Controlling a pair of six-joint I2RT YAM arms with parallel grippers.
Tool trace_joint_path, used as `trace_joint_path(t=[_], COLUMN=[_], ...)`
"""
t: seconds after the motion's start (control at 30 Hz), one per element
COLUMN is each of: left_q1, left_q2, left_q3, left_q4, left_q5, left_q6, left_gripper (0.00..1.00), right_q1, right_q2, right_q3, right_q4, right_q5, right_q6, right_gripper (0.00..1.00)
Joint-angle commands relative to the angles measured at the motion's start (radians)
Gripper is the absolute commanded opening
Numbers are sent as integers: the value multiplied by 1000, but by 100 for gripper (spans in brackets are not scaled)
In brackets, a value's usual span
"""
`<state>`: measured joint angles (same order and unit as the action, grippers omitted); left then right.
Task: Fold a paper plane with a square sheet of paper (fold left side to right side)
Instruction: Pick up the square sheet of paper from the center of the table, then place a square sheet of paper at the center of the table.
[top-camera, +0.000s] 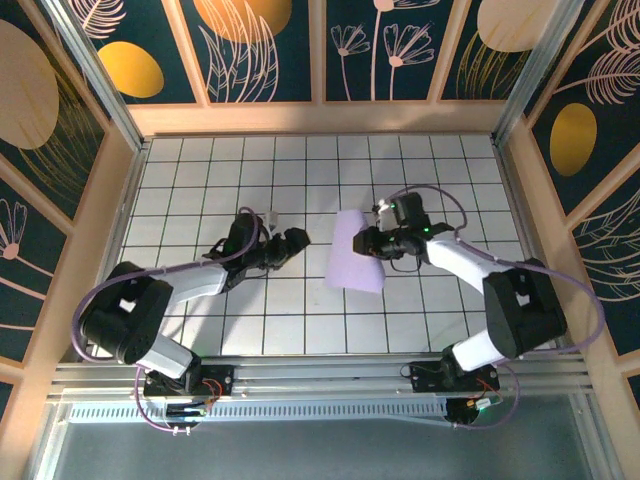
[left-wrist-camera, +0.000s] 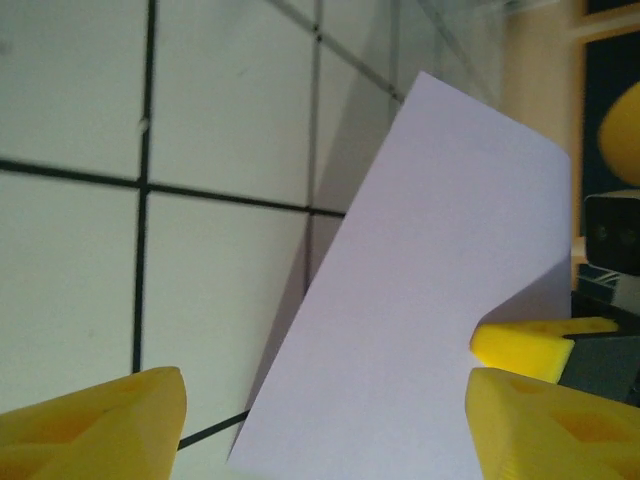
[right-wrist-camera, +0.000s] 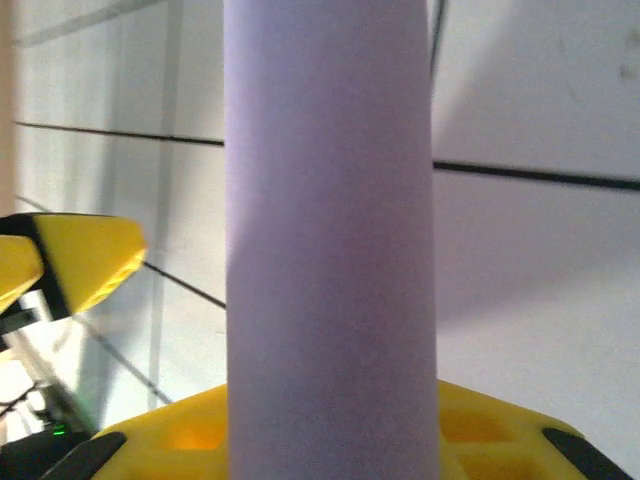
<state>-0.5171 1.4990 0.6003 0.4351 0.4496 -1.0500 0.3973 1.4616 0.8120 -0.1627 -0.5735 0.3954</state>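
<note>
The square sheet of paper (top-camera: 355, 262) is pale lavender and lies bent over itself in the middle of the tiled table, its right part raised off the surface. My right gripper (top-camera: 372, 240) is closing on the sheet's right edge. In the right wrist view the paper (right-wrist-camera: 330, 220) runs as a straight upright band between my yellow fingers. My left gripper (top-camera: 294, 240) stands open just left of the sheet. Seen from the left wrist, its fingers (left-wrist-camera: 100, 425) sit wide apart, with the sloping paper (left-wrist-camera: 430, 290) ahead of them and untouched.
White tiles with dark grid lines cover the table (top-camera: 250, 180), and wooden walls close it in on three sides. A yellow fingertip of the right gripper (left-wrist-camera: 520, 345) shows at the paper's edge. The left gripper's yellow finger (right-wrist-camera: 85, 260) appears at the left of the right wrist view.
</note>
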Motion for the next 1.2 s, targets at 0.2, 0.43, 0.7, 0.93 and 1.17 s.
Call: trace_joint_path(t=[0.2, 0.43, 0.7, 0.93, 1.17], left_q1=[43, 43, 43, 39, 13], left_q2=[-148, -97, -48, -62, -83], left_q3=[-3, 80, 93, 67, 95], left_q4=[328, 375, 495, 671, 639], left_q5=[249, 371, 408, 484, 561], left_q6=[177, 208, 152, 99, 122], left_gripper=[86, 90, 97, 96, 82], right_q1=[-99, -95, -68, -4, 34], right_q2=[-176, -242, -308, -273, -231], right_q3=[1, 17, 26, 80, 114], right_q4=[135, 279, 365, 268, 262], right_q5=[-471, -608, -640, -646, -649], right_q6=[-46, 29, 77, 4, -12], right_gripper=[29, 28, 27, 27, 27])
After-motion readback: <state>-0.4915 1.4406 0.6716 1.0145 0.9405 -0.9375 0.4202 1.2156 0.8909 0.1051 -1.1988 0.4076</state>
